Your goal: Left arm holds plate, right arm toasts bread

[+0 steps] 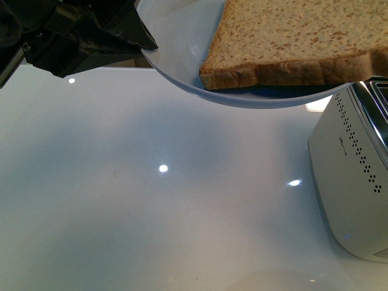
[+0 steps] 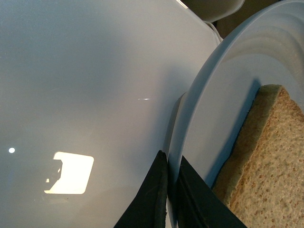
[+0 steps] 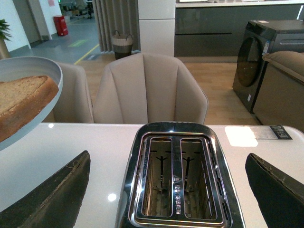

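The bread (image 1: 291,36) lies on the plate (image 1: 176,36), which the left tool (image 2: 172,175) pinches by the rim, one jaw on each face, holding it raised above the worktop (image 1: 151,212). The right tool (image 3: 167,156) hangs spread wide over the toaster (image 3: 178,175), holding nothing, with plate and bread off to its side, apart from it

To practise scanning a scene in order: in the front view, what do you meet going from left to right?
left gripper → plate → bread → toaster
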